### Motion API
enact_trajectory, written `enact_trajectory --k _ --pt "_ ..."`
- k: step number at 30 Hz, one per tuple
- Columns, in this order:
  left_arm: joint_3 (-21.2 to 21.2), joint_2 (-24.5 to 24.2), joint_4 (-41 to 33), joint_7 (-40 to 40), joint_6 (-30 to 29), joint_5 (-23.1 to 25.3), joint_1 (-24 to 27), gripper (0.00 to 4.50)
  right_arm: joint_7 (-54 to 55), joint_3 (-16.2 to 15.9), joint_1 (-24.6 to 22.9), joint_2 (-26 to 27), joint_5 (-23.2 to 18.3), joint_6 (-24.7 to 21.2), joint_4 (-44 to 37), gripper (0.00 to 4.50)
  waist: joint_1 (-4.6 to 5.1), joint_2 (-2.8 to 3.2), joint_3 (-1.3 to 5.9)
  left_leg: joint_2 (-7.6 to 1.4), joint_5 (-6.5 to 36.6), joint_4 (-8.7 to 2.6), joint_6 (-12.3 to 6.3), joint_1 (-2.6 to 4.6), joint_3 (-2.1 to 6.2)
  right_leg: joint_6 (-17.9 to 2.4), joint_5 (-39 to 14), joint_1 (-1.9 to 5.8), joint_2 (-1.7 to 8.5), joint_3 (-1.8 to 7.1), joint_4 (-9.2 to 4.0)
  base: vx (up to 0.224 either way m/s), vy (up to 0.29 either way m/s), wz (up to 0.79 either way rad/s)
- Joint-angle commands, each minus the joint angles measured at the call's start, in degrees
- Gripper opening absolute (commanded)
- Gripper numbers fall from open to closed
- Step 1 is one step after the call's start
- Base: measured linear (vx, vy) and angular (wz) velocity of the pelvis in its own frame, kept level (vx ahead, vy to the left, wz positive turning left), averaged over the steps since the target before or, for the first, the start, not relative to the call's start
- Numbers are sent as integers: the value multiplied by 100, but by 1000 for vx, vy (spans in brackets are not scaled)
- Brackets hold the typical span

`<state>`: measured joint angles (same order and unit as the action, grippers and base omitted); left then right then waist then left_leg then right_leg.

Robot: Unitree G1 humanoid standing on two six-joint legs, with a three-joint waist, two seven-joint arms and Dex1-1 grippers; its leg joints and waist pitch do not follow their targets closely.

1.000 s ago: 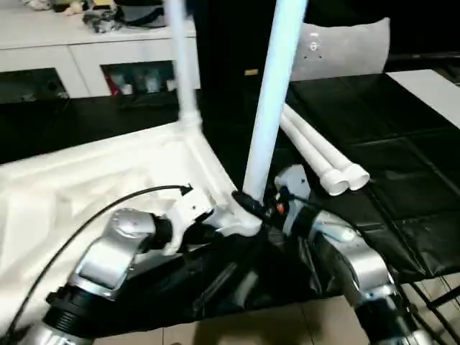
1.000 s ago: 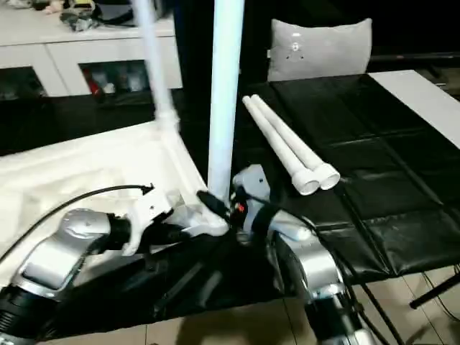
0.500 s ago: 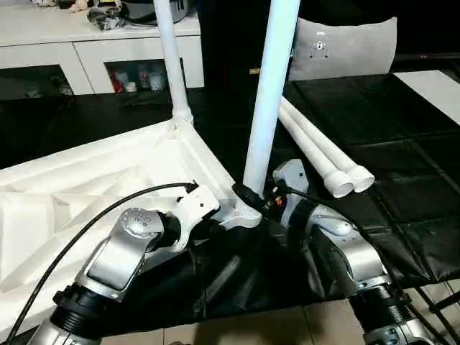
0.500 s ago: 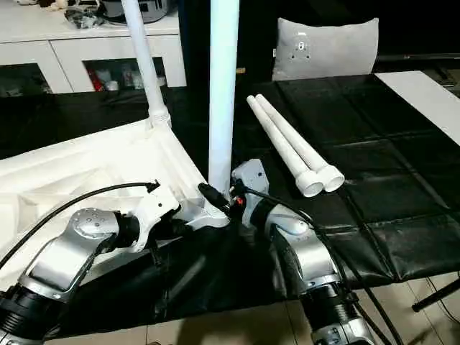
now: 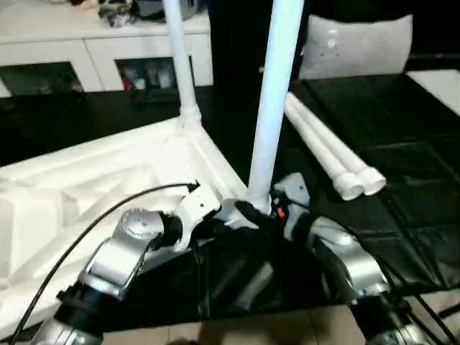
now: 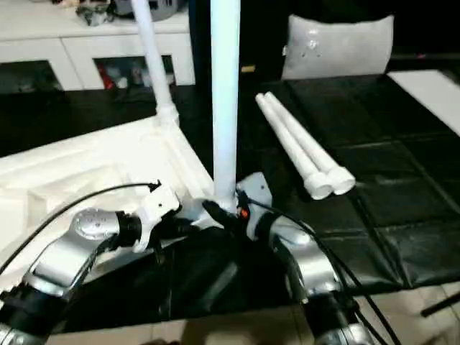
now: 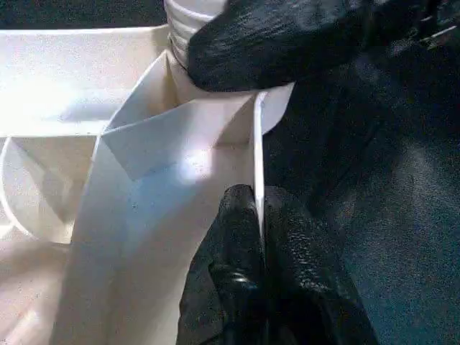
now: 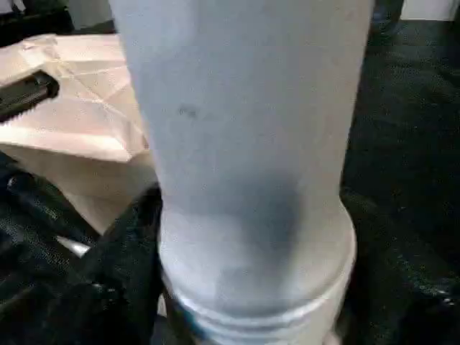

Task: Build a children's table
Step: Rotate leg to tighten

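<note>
Our left gripper (image 7: 257,215) pinches the near rim of the upturned tabletop (image 5: 86,187). Our right gripper (image 5: 253,213) clasps the near leg (image 5: 273,108), upright in its corner socket. Farther right, two loose legs (image 5: 323,147) lie pointing away.

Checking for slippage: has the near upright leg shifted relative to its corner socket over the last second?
No. The near leg stands in the same tabletop corner; the two loose legs match too.
</note>
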<state>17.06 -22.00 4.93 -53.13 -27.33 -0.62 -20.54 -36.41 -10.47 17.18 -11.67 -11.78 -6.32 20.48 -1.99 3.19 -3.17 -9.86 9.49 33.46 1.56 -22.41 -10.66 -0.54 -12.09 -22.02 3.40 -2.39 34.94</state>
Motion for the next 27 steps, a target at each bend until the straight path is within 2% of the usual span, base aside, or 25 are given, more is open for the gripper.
enact_trajectory --k 1,2,3,4,6,7,14,17,19,21,22,27 --pt "-240 -67 -54 -76 455 -252 -289 0 -15 165 -271 -176 36 -112 12 396 -3 16 332 -310 1667 -410 -57 133 154 -1129 -1238 162 439 268 -509 0 0 0" --pt "-204 -104 28 -133 514 -232 -327 0 -61 217 -363 -244 -6 -78 -95 396 -12 16 339 -320 1675 -412 -54 138 164 -1129 -1230 168 448 268 -497 0 0 0" --pt "-167 -134 103 -193 570 -215 -361 0 -94 253 -425 -311 -15 -20 -165 417 -14 61 334 -321 1689 -420 -54 134 173 -1113 -1237 170 447 265 -494 0 0 0" --pt "-133 -161 168 -256 625 -201 -390 0 -152 277 -480 -377 -28 39 -231 420 -19 38 342 -324 1735 -413 -50 156 166 -1094 -1250 162 435 261 -504 0 0 0" --pt "-110 -175 229 -311 674 -189 -416 0 -212 296 -515 -425 -30 112 -272 425 -18 57 342 -317 1718 -414 -46 137 171 -1121 -1205 173 442 256 -490 0 0 0" --pt "-70 -202 372 -410 779 -158 -482 0 -384 335 -611 -530 -71 297 -415 443 -15 81 339 -316 1776 -409 -51 142 173 -1127 -1251 173 446 253 -503 0 0 0" --pt "279 -408 901 -926 1416 55 -748 0 -1088 529 -734 -1076 -441 191 -873 443 -40 67 363 -318 1542 -376 -228 135 168 -1232 -900 214 442 239 -470 0 0 0" --pt "575 -548 1197 -1381 1871 208 -905 0 -1829 410 -598 -1583 -498 103 -993 443 -86 68 362 -327 1459 -356 -292 135 161 -1285 -850 226 451 237 -467 0 0 0" --pt "680 -599 1301 -1521 2056 280 -960 0 -2059 373 -505 -1672 -551 -27 -1010 443 -110 85 369 -338 1410 -352 -309 140 162 -1332 -765 223 455 231 -450 0 0 0" --pt "737 -622 1360 -1586 2160 319 -993 0 -2182 350 -448 -1710 -593 -109 -1018 443 -142 82 373 -340 1390 -339 -339 152 152 -1381 -716 219 455 229 -444 0 0 0" --pt "807 -638 1438 -1705 2263 328 -1043 0 -2404 256 -347 -1786 -644 -293 -1049 443 -150 73 383 -343 1306 -337 -348 140 157 -1424 -579 237 456 219 -413 0 0 0" --pt "907 -633 1571 -1909 2469 346 -1155 0 -2721 -100 -90 -1902 -417 -313 -1059 443 -157 70 393 -339 1206 -319 -359 126 151 -1486 -471 245 467 211 -388 0 0 0"
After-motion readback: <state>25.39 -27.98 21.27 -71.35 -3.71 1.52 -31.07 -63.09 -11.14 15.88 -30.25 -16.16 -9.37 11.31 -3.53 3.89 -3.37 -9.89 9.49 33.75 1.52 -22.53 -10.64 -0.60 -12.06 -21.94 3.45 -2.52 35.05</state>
